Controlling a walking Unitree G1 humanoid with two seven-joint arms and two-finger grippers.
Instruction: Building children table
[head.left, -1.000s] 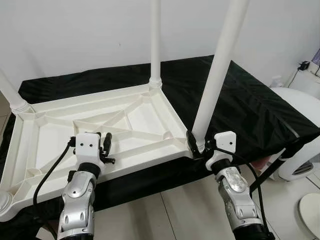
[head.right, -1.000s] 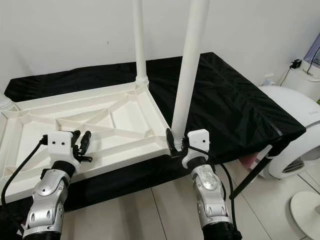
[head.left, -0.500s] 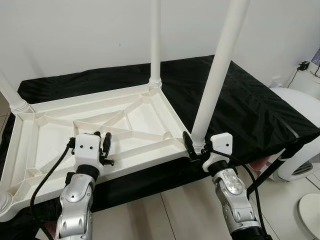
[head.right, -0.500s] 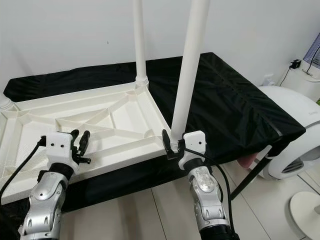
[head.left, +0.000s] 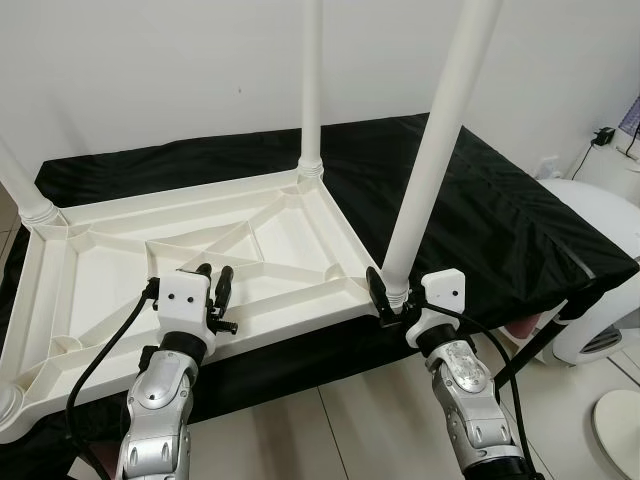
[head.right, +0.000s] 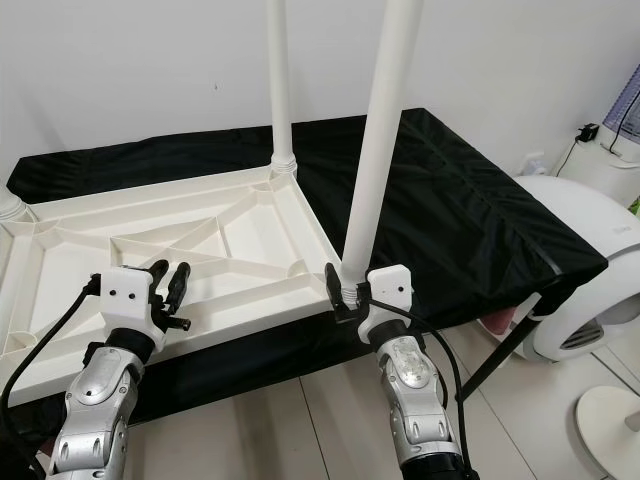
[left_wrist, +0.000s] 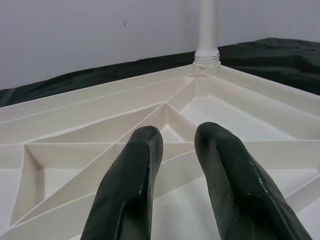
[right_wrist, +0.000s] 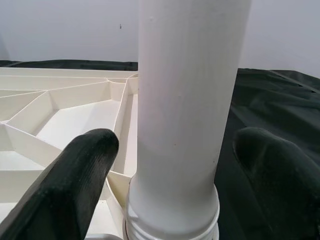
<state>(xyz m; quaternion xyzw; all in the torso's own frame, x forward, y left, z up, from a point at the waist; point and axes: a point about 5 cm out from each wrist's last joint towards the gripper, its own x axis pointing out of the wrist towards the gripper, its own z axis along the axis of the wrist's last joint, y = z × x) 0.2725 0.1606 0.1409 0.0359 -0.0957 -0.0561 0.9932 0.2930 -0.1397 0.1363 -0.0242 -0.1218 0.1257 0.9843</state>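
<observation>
We see the white plastic children's tabletop (head.left: 200, 250) lying upside down on a black-covered surface (head.left: 500, 210), its ribbed underside facing up. Legs stand upright from its corners: a far leg (head.left: 311, 80) at the back right corner, a near leg (head.left: 440, 140) at the front right corner, and a left leg (head.left: 22, 190) at the back left corner.

Our right tool (head.left: 393, 300) sits at the base of the near leg, where the leg meets its socket at the tabletop's front right corner. In the right wrist view its two black fingers (right_wrist: 75, 175) stand on either side of the leg with visible gaps between pad and plastic, so the tool is spread apart and not clamped on the leg.

Our left tool (head.left: 213, 285) hovers over the front edge of the tabletop, left of the middle. Its fingertips (left_wrist: 135, 165) are slightly parted with nothing between them.

A white rounded appliance (head.left: 600, 260) stands on the tiled floor (head.left: 330, 430) beside the right end of the surface.
</observation>
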